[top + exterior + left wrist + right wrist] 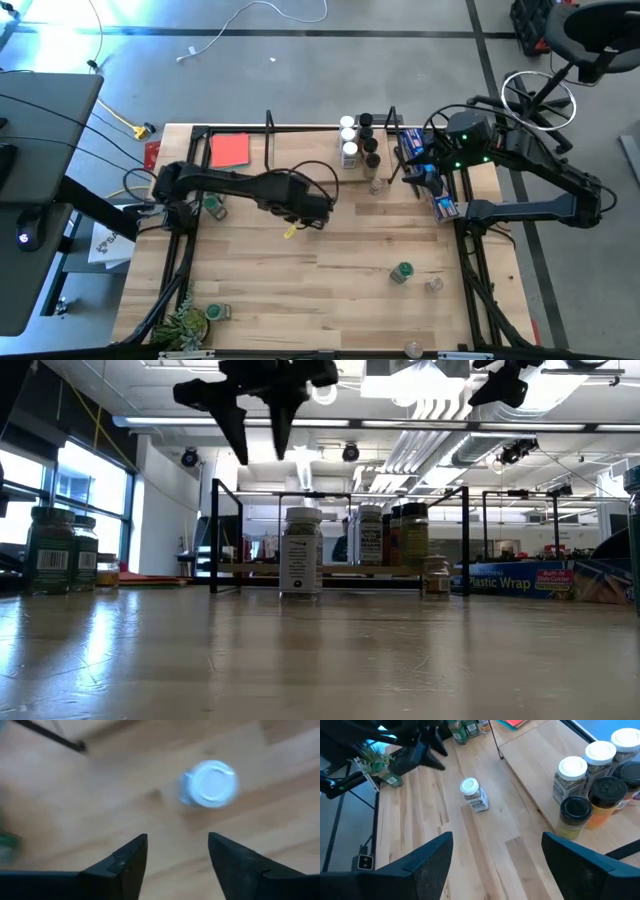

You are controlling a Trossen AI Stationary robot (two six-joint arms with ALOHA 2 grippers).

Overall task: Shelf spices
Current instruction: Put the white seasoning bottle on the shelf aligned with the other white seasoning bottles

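Note:
A spice jar with a white lid [210, 784] stands upright on its base on the wooden table, in front of the shelf [300, 150]. It also shows in the low view [300, 550] and the right wrist view [472, 794]. My left gripper [177, 840] hangs open above it, pointing down and well clear of the lid [260, 450]. In the high view the left arm [322, 212] hides this jar. Several jars [358, 140] stand on the shelf's right part. My right gripper [495, 840] waits open, high up by the shelf's right end [412, 178].
A red card [230, 150] lies on the table, left of the shelf. A blue packet [440, 195] lies at the right. Loose jars stand near the shelf [377, 185], at the left [213, 205] and near right [402, 272]. A plant [185, 322] sits at the near left corner.

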